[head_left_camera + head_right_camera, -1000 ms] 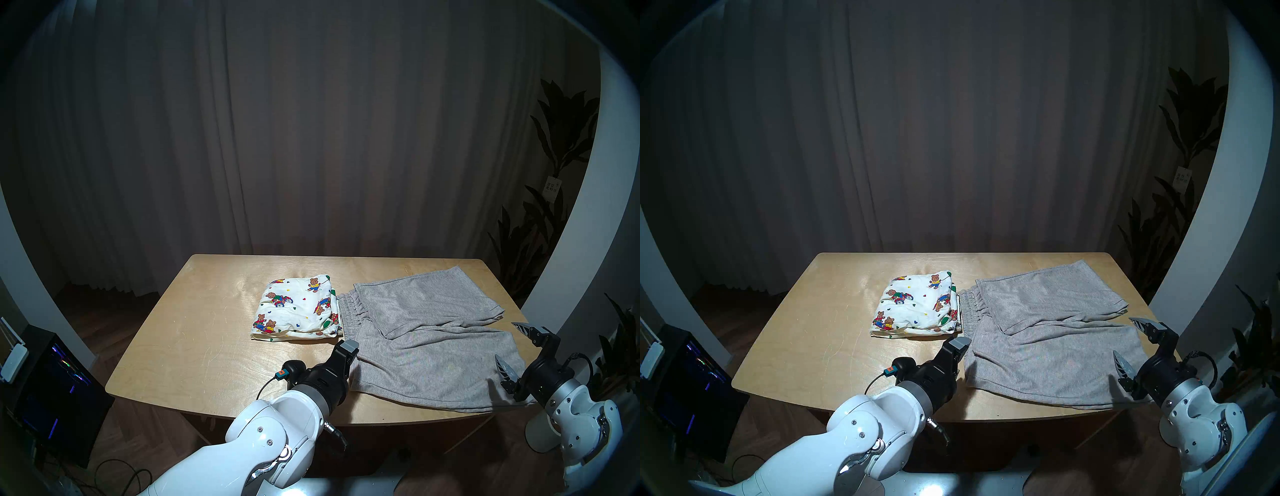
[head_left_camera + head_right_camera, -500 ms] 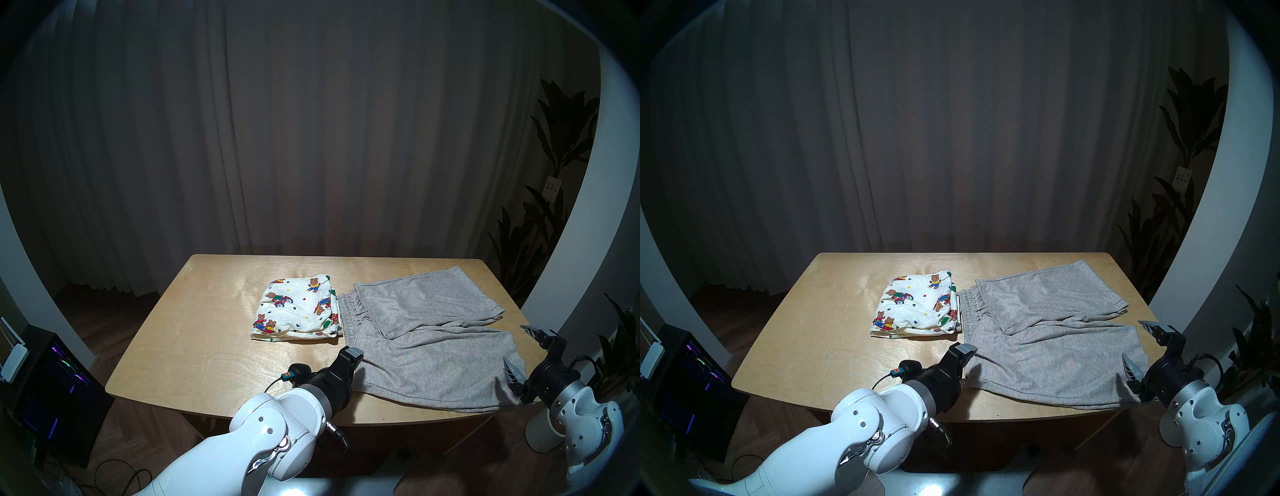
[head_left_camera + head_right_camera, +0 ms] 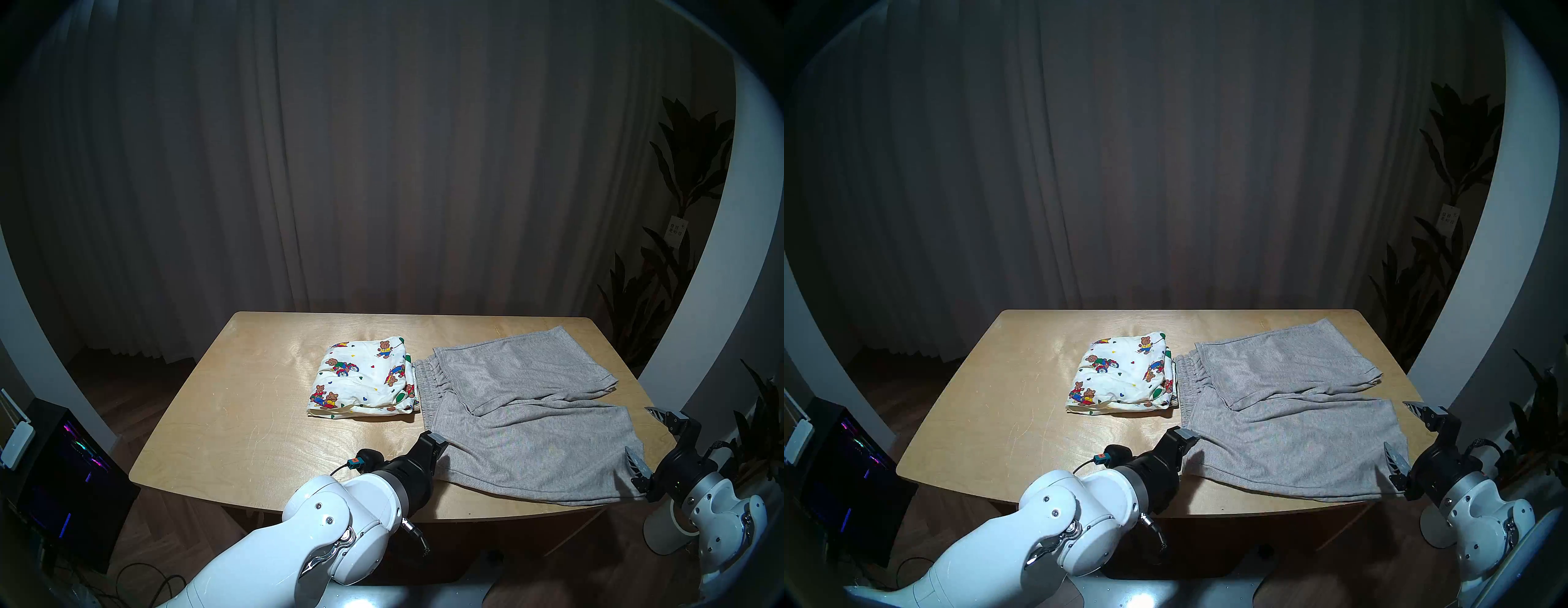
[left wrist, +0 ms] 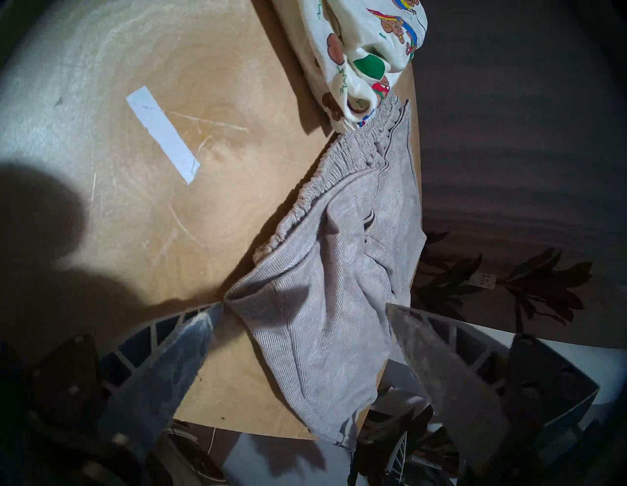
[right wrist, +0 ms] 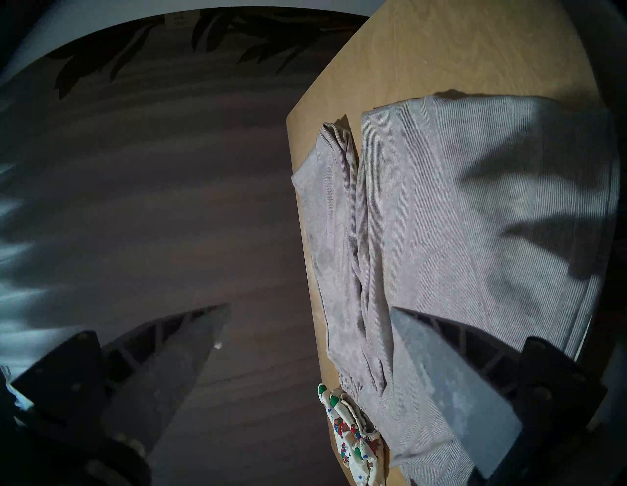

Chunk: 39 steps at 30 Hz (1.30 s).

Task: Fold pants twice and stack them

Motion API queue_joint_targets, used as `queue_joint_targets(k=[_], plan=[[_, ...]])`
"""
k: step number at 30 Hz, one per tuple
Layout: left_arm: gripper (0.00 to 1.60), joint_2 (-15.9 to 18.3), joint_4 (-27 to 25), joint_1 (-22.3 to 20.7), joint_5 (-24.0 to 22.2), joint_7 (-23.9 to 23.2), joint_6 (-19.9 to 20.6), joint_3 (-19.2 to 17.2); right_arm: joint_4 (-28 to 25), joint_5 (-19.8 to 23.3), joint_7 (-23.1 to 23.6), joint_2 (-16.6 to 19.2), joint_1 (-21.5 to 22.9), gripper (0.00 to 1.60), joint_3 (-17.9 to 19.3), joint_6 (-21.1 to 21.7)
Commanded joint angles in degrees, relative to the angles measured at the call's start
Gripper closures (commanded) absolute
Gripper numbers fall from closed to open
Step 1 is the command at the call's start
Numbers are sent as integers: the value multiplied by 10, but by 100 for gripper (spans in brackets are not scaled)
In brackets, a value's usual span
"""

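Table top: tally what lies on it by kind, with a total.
Teddy-bear print shorts, folded: 1
Grey shorts, spread flat: 1
White tape strip: 1
Total: 3

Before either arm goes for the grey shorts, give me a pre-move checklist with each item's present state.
1. Left hand open: ok, its fingers stand apart around the near waistband corner.
2. Right hand open and empty: ok.
3. Grey shorts spread flat for folding: ok, the legs lie side by side.
4. Grey shorts fully on the table: not ok, the near right hem hangs over the edge.
5. Bear-print shorts folded: ok.
6. Bear-print shorts clear of the grey waistband: cannot tell, the edges meet.
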Motion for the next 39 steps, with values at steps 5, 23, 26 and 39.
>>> queue_joint_targets(k=[5, 23, 26, 39], plan=[[0, -19, 22, -16, -13, -20, 16, 4, -3, -8, 8, -12, -12, 0, 5, 1], [0, -27, 60, -39, -27, -45, 42, -4, -15, -73, 59, -68, -34, 0, -13, -10], [0, -24, 62, -44, -32, -44, 50, -7, -22, -79, 67, -80, -42, 0, -15, -16], [0, -20, 90, -80, -60, -46, 111, -17, 9, -130, 111, -94, -61, 0, -8, -16]])
